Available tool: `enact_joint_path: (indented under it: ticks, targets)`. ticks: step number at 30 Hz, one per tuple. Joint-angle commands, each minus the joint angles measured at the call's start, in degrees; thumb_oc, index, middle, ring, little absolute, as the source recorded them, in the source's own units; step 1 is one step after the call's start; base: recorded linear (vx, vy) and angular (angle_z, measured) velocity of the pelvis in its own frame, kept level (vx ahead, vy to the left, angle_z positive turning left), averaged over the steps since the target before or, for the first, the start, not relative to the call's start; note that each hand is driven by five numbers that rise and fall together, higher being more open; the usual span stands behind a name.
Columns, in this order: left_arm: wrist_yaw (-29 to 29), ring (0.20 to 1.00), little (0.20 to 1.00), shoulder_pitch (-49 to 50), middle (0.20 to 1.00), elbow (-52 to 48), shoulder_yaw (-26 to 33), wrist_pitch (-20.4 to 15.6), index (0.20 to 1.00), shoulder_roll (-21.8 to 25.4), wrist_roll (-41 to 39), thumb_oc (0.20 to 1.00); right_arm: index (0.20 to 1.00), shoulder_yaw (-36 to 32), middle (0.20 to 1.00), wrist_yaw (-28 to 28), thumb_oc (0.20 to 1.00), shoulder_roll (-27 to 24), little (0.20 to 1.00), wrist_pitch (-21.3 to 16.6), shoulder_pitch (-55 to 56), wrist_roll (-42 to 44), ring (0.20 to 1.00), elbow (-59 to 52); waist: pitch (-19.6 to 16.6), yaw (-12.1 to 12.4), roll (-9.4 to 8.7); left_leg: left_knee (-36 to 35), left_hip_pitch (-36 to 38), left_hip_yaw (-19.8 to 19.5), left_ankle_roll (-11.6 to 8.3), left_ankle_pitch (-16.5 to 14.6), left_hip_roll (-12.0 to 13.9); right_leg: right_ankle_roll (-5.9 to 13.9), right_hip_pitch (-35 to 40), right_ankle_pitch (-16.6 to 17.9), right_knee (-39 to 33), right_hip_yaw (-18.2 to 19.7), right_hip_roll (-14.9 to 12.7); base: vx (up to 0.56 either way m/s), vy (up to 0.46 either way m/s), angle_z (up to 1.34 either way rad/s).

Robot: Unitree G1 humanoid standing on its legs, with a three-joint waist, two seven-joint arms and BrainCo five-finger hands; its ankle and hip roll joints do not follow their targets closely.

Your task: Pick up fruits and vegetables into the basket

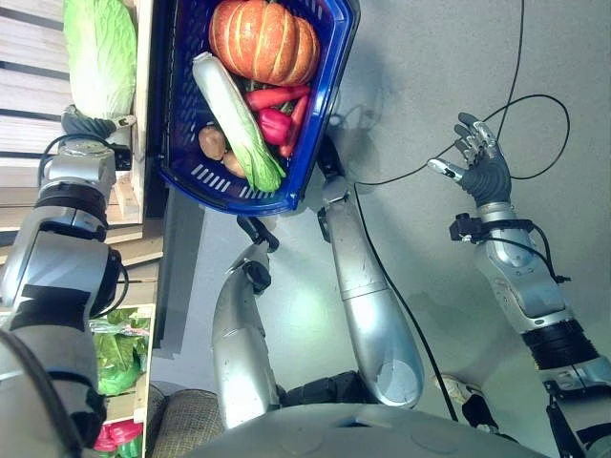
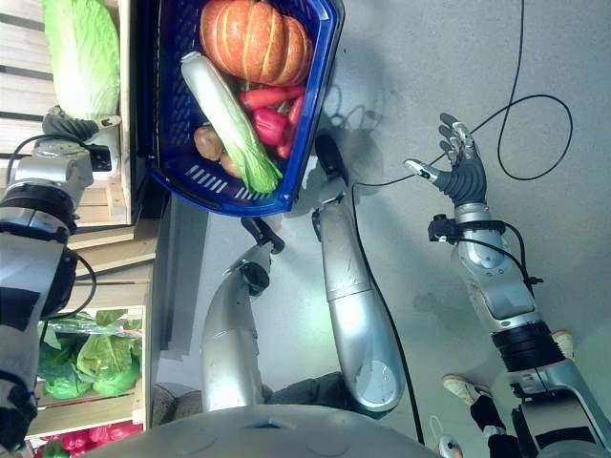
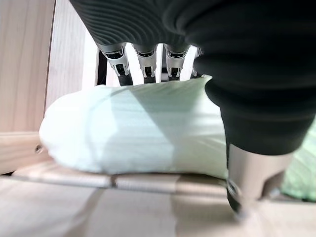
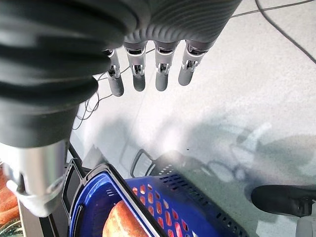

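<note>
Far left, my left hand (image 1: pixel 94 122) is at the napa cabbage (image 1: pixel 100 52) lying in the wooden crate (image 1: pixel 143 105). Wrist view shows fingers (image 3: pixel 121 61) spread over the top of the cabbage and the thumb (image 3: pixel 252 177) down by its side, so I read it as starting to close, not yet clamped on the cabbage, tho how far the tips will wrap round the back I can't tell. Risk here: it's a big, smooth, rounded head & the hand looks to sit at one end, so on lift it could roll out, or catch on the crate wall.

Middle: blue basket (image 1: pixel 329 100) is already crowded w/ a pumpkin (image 1: pixel 264 40), another napa cabbage (image 1: pixel 239 119), carrots (image 1: pixel 272 96), red pepper (image 1: pixel 275 124), potatoes (image 1: pixel 212 142). Not much room left; a 2nd cabbage prob sits on top and could slide off over the rim.

Right: right hand (image 1: pixel 480 157) hangs over bare floor, fingers spread wide, holding nothing, well apart from the basket. No help steadying from there.
</note>
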Motion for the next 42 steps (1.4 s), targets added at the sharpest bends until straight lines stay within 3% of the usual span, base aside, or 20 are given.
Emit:
enact_joint_path:
  ticks: [1, 9, 12, 15, 22, 24, 28, 32, 34, 39, 42]
  targets:
    - [-5.4, 0.200, 0.200, 7.3, 0.200, 4.3, -0.6, 2.2, 0.200, -7.0, -2.7, 0.200, 1.000, -0.9, 1.000, 1.2, 1.000, -0.2, 1.000, -3.0, 1.7, 1.1, 1.000, -0.5, -2.4, -2.2, -1.43, 3.8, -6.6, 0.6, 2.69, 0.0, -1.1, 0.95, 0.5, -6.6, 1.9, -2.0, 0.4, -0.02, 0.034, 0.04]
    - [3.5, 0.200, 0.200, 9.9, 0.200, 1.6, 1.5, -0.2, 0.200, -7.6, -2.2, 0.200, 1.000, -1.0, 1.000, 1.7, 1.000, 0.6, 1.000, -4.4, 2.9, 0.1, 1.000, -1.8, -2.4, -1.4, -2.20, 2.5, -3.6, -0.3, 2.85, 0.4, -1.3, 1.16, 4.1, -6.6, 0.9, -2.8, 0.1, -0.03, -0.001, 0.02]
    - [4.2, 0.200, 0.200, 10.3, 0.200, 1.2, 1.8, -1.2, 0.200, -7.8, -1.8, 0.200, 1.000, -0.9, 1.000, 1.8, 1.000, 0.9, 1.000, -4.8, 3.1, -0.1, 1.000, -1.9, -2.4, -1.3, -2.30, 2.2, -2.9, -0.4, 2.86, 0.5, -1.3, 1.18, 5.0, -6.7, 0.8, -3.0, 0.1, -0.04, -0.023, 0.08]
    - [8.5, 0.200, 0.200, 14.6, 0.200, -4.0, 3.9, -6.2, 0.200, -8.8, -0.1, 0.200, 1.000, -1.6, 1.000, 4.4, 1.000, 1.7, 1.000, -4.9, 4.3, 1.4, 1.000, -3.9, -2.4, -0.2, -2.45, 0.4, 1.4, -1.0, 2.91, 1.1, -1.7, 1.33, 9.8, -6.9, -0.4, -4.4, -0.5, -0.06, -0.034, 0.06]
    - [9.6, 0.200, 0.200, 21.8, 0.200, -12.8, 7.0, -14.6, 0.200, -8.3, 3.5, 0.200, 1.000, -2.7, 1.000, 13.9, 1.000, 3.9, 1.000, -2.0, 6.9, 9.1, 1.000, -6.5, -2.4, 1.9, -1.99, -2.3, 7.4, -1.7, 2.94, 1.9, -2.5, 1.76, 16.7, -7.1, -2.5, -6.3, -1.7, -0.03, -0.031, 0.11]
    - [10.5, 0.200, 0.200, 24.9, 0.200, -16.7, 7.3, -18.7, 0.200, -8.1, 6.1, 0.200, 1.000, -2.9, 1.000, 18.1, 1.000, 4.6, 1.000, -2.0, 7.5, 11.6, 1.000, -7.5, -2.4, 2.8, -1.62, -3.3, 9.4, -2.0, 3.00, 2.1, -2.8, 1.96, 18.9, -7.1, -3.4, -6.8, -2.1, -0.03, -0.032, 0.06]
    - [13.7, 0.200, 0.200, 34.5, 0.200, -30.5, 8.2, -26.7, 0.200, -9.1, 13.5, 0.200, 1.000, -4.2, 1.000, 25.7, 1.000, 7.6, 1.000, 1.8, 8.9, 17.0, 1.000, -12.5, -2.4, 5.8, -0.86, -5.5, 13.7, -3.3, 3.36, 2.5, -3.6, 2.55, 24.4, -6.8, -5.8, -8.2, -3.1, -0.04, -0.060, 0.06]
    - [15.9, 0.200, 0.200, 38.9, 0.200, -40.6, 8.2, -29.3, 0.200, -9.0, 19.4, 0.200, 1.000, -4.0, 1.000, 29.9, 1.000, 10.0, 1.000, 6.2, 7.8, 23.3, 1.000, -15.5, -2.4, 8.1, -0.56, -6.6, 15.8, -4.4, 3.70, 2.6, -4.3, 2.66, 27.7, -6.8, -7.3, -9.1, -3.5, -0.06, -0.095, 0.17]
    - [16.7, 0.200, 0.200, 40.1, 0.200, -47.4, 7.8, -31.1, 0.200, -8.3, 26.0, 0.200, 1.000, -2.6, 1.000, 31.6, 1.000, 12.4, 1.000, 9.9, 4.9, 26.6, 1.000, -17.8, -2.4, 10.0, -0.68, -7.4, 16.4, -4.8, 4.43, 4.1, -4.5, 2.26, 29.3, -5.1, -8.7, -10.4, -4.0, -0.12, -0.156, 0.28]
    - [13.5, 0.200, 0.200, 40.3, 0.200, -56.8, 6.4, -30.6, 0.200, -6.5, 33.6, 0.200, 1.000, 1.8, 1.000, 29.2, 1.000, 15.0, 1.000, 13.0, 0.2, 25.9, 1.000, -20.3, -2.4, 12.9, -1.47, -7.7, 18.6, -6.4, 4.85, 4.0, -4.8, 2.42, 33.1, -5.1, -9.5, -12.0, -4.5, -0.01, -0.139, 0.23]
    - [10.4, 0.200, 0.200, 39.1, 0.200, -61.5, 4.3, -30.8, 0.200, -5.7, 36.6, 0.200, 1.000, 5.6, 1.000, 24.3, 1.000, 16.0, 1.000, 13.7, -4.1, 24.5, 1.000, -20.6, -2.4, 14.8, -2.18, -8.0, 20.1, -7.3, 5.18, 4.0, -5.1, 2.78, 35.7, -5.0, -10.2, -12.8, -4.7, 0.01, -0.143, 0.22]
